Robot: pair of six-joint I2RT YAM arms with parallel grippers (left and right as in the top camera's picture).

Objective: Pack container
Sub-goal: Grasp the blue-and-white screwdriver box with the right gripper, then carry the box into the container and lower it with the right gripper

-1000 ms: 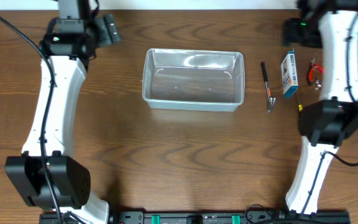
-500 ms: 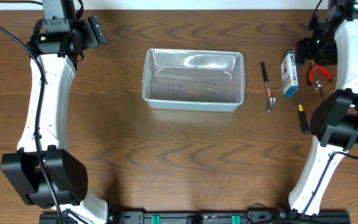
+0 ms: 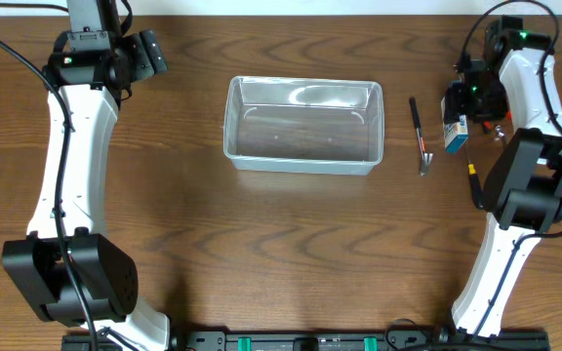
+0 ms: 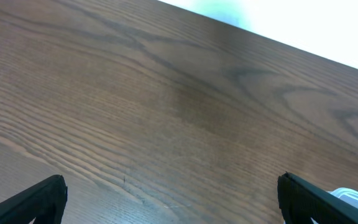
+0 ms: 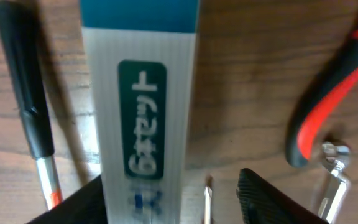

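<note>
A brown wooden table (image 3: 291, 253) seen from above. At its middle stands the container (image 3: 301, 125), a clear tub, upright and with nothing in it. The left gripper (image 4: 171, 196) hangs over bare wood near the far left corner, fingers spread wide (well apart from the tub). The right gripper (image 5: 169, 186) is low over a blue-and-white box (image 5: 143, 93), fingers partly spread either side of its end, not clamped. A black-handled tool (image 3: 419, 132) lies left of the box and red-handled pliers (image 5: 328, 106) lie right of it.

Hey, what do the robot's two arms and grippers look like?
Both the left arm and right arm have white curved shells, bulky black joints, black cables alongside and small green lights. The left gripper and right gripper are plain black.
</note>
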